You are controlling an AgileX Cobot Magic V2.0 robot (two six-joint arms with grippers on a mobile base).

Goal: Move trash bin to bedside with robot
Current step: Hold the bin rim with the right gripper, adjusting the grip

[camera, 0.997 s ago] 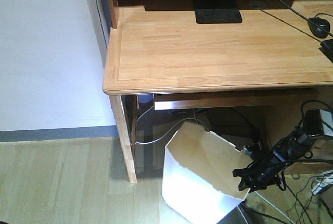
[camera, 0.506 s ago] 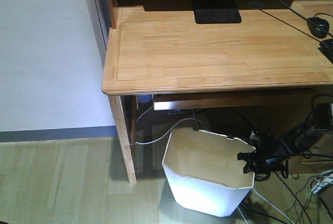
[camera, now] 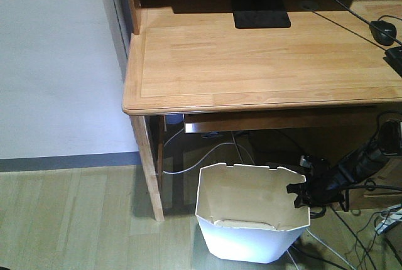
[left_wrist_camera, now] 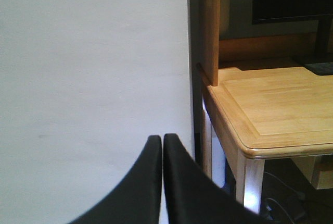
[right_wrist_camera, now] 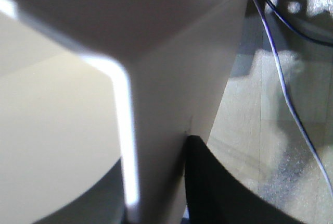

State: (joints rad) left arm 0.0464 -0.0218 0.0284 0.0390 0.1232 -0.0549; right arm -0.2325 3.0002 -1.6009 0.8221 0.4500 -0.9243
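The white, thin-walled plastic trash bin (camera: 248, 242) with an angular, notched rim stands upright on the pale wood-plank floor (camera: 69, 220). In the front view it sits toward 6 o'clock, just below the front edge of the light wooden table (camera: 251, 63). Its cream inside faces up. The table's leg (camera: 151, 169) is near the bin at 9 o'clock.

The right tool (camera: 299, 194), small and black on a thin black arm, meets the bin's rim at the 3 o'clock side and is clamped onto the wall there. In the right wrist view, one black finger (right_wrist_camera: 208, 187) presses on the outer wall of the bin (right_wrist_camera: 166, 78), and the other finger is hidden.

The left tool (left_wrist_camera: 162, 139) is clenched on nothing, with its two black fingertips touching. It faces a plain white wall (left_wrist_camera: 88, 67), with the table's corner (left_wrist_camera: 276, 104) at 3 o'clock.

Loose cables (camera: 207, 157) lie under the table beyond the bin, at 12 o'clock.
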